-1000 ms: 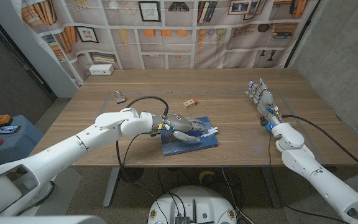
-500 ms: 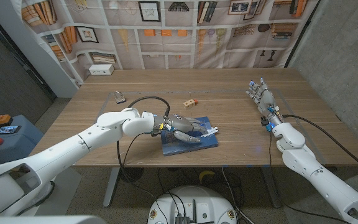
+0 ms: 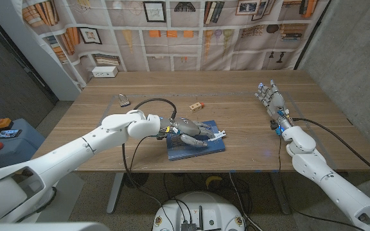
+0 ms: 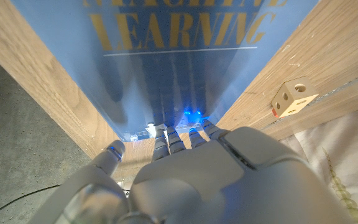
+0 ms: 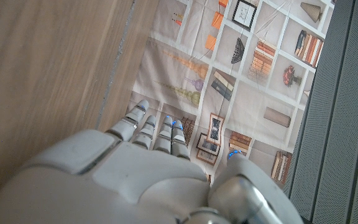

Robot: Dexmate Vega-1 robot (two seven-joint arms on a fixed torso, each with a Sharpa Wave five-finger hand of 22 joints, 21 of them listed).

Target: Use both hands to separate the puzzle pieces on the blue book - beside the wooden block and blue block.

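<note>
near the table's front edge, a little left of its middle, the blue book (image 3: pixel 196 144) lies flat, and the left hand (image 3: pixel 193 130) reaches over it with fingers stretched out across the cover, holding nothing that can be made out. it is probably there to pin or reach the puzzle pieces (image 3: pixel 218 135), pale bits at the book's right edge beside its fingertips; whether it touches them cannot be told. just behind the book sits the wooden block (image 3: pixel 196 106). toward the table's right edge, well apart, the right hand (image 3: pixel 270 98) stands with fingers loosely spread and empty, so it likely must come across before both hands can pull the pieces apart.
</note>
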